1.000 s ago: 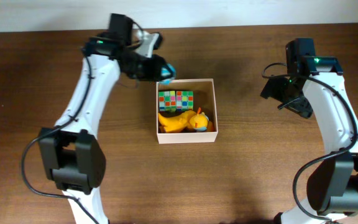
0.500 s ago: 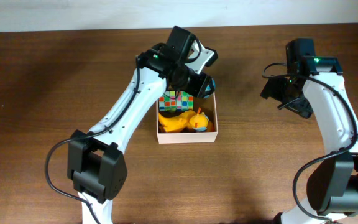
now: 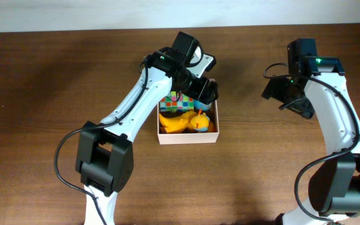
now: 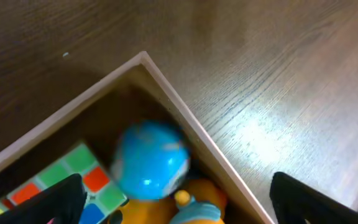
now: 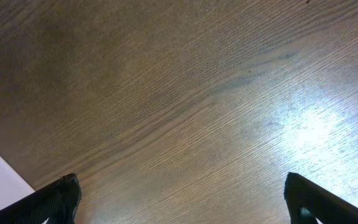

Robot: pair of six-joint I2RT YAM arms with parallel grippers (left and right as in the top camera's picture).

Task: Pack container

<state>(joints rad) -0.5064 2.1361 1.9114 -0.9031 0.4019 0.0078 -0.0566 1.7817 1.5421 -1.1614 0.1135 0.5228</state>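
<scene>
Container at the middle of your worktop, your left claw spread wide above its far right corner, gripping nothing, blue ball below between the fingers, left arm stretched in from the left, your right claw also wide apart, empty, over bare worktop.

The table is dark wood with a fine grain, smooth enough to carry a soft sheen where the light falls. The container has thin, matt white walls (card, by the look). The ball is glossy blue plastic. The left arm has a smooth white plastic shell.
</scene>
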